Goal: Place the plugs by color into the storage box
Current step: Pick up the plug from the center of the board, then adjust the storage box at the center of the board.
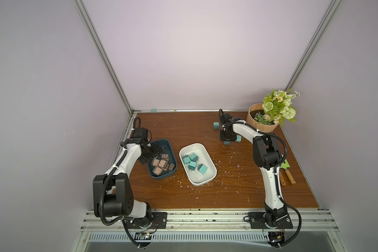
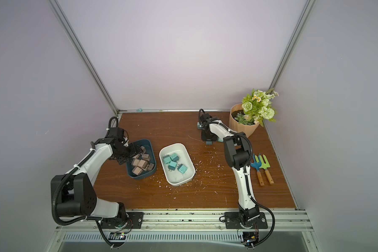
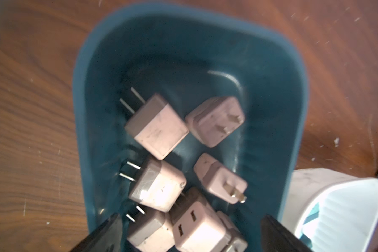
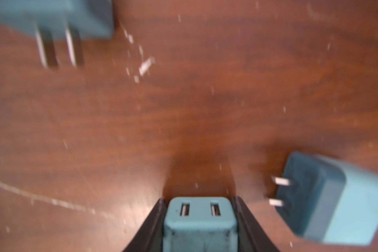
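- Lilac walls [image 1: 194, 54] with aluminium corner rails enclose a brown wood-grain surface [image 1: 205, 196].
- A white-and-black left arm [image 1: 120, 165] and right arm [image 1: 268, 181] are mounted at the near edge.
- The left tool [image 3: 190, 217] is held over the dark blue box [image 1: 162, 178], its jaws spread wide above the contents.
- The right tool [image 4: 198, 199] is set low at the far right of the surface, its jaws pressed against both sides of a teal plug [image 4: 200, 220]; whether that plug is lifted cannot be told.
- A tan pot of green and white flowers [image 1: 262, 122] is set in the far right corner.
- The white box [image 1: 202, 184] is placed just beside the dark blue box, near the middle.
- A pair of small garden forks [image 2: 259, 176] is laid near the right edge.
- Pinkish-tan plugs [image 1: 162, 163] are heaped in the dark blue box; four teal plugs [image 1: 192, 164] are seen in the white box.
- Two loose teal plugs [image 4: 336, 196] are seen lying on the surface, on either side of the right tool.
- White scraps [image 1: 225, 162] are scattered across the wood.
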Controlling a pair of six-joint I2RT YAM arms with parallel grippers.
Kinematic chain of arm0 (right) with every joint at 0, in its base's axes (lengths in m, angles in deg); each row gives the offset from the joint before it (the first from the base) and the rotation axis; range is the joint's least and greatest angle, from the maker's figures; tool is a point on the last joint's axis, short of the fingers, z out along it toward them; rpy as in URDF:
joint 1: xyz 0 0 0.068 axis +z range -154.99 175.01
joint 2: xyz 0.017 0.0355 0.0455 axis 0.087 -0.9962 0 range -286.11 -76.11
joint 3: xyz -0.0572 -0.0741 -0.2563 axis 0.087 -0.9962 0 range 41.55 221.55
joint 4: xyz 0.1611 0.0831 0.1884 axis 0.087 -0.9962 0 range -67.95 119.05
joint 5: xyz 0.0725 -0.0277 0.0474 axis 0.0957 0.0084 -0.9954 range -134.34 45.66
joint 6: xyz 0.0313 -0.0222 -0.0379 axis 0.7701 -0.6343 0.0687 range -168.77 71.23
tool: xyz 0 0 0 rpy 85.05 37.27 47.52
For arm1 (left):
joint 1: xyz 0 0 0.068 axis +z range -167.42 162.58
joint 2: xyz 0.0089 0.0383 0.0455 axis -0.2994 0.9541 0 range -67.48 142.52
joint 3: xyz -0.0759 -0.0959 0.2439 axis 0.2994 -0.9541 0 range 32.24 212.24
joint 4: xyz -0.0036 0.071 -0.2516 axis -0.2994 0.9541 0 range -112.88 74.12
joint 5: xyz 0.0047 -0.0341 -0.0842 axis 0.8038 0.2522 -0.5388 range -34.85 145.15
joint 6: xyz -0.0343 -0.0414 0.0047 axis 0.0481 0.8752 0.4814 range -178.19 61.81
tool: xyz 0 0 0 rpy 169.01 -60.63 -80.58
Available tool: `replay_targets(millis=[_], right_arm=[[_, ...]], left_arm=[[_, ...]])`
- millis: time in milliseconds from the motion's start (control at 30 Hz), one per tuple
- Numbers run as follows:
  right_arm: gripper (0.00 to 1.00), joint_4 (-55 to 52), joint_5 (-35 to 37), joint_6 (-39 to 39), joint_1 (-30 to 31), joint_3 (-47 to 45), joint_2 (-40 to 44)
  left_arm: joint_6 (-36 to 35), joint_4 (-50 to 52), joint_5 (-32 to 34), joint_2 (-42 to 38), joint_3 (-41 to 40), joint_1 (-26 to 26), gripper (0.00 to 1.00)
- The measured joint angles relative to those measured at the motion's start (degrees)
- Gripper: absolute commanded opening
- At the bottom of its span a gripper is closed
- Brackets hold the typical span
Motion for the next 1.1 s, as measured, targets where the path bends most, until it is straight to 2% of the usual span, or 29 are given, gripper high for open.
replay_targets(millis=[167, 300, 433, 600, 867, 1100], right_arm=[[0.39, 0.7, -1.6, -0.6, 0.4, -5.5, 5.3], [0.39, 1.3, -2.9, -0.9, 0.9, -9.4, 10.6], [0.39, 1.9, -3.3, -0.9, 1.2, -12.5, 15.5], [0.39, 2.1, -4.4, -0.8, 1.5, -16.2, 21.2], [0.39, 1.9, -4.5, -0.6, 1.5, -21.0, 29.3], [0.39, 2.3, -5.0, -0.1, 1.6, -25.1, 31.9]], left_arm=[[1.2, 0.0, 0.7, -0.8, 5.6, -3.7, 1.00], [2.6, 0.0, 1.3, 0.0, 8.7, -12.2, 1.00], [3.8, -0.2, 1.8, 4.9, 11.3, -22.4, 1.00], [4.7, -0.2, 1.9, 10.4, 11.9, -29.9, 1.00], [5.5, -0.1, 2.1, 11.6, 11.9, -31.2, 1.00], [7.8, -0.1, 2.2, 7.8, 8.6, -31.2, 1.00]])
